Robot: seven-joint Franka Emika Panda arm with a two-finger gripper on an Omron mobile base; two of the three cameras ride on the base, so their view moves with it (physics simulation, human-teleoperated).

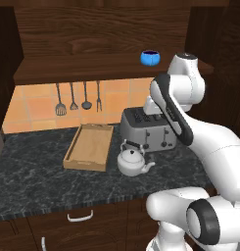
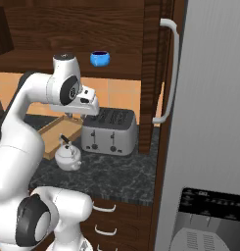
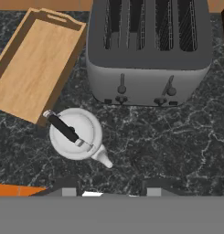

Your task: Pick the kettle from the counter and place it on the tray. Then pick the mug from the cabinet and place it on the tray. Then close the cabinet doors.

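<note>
The silver-white kettle (image 3: 77,133) with its dark arched handle stands on the dark marbled counter (image 3: 154,141), just in front of the toaster, its spout pointing away from the tray. The light-wood tray (image 1: 89,146) lies bare to the kettle's left. My gripper (image 3: 109,188) hangs high over the counter, pointing down, open with nothing between its fingers. In the hand view the kettle (image 1: 132,161) sits up and left of the fingertips. The blue mug (image 1: 150,57) rests on the shelf of the dark wood cabinet (image 1: 92,66).
A boxy silver toaster (image 1: 148,128) stands behind the kettle, right of the tray. Utensils (image 1: 77,98) hang on the tiled wall. The right cabinet door (image 2: 153,59) stands open, its bar handle (image 2: 173,68) next to a grey fridge (image 2: 214,122).
</note>
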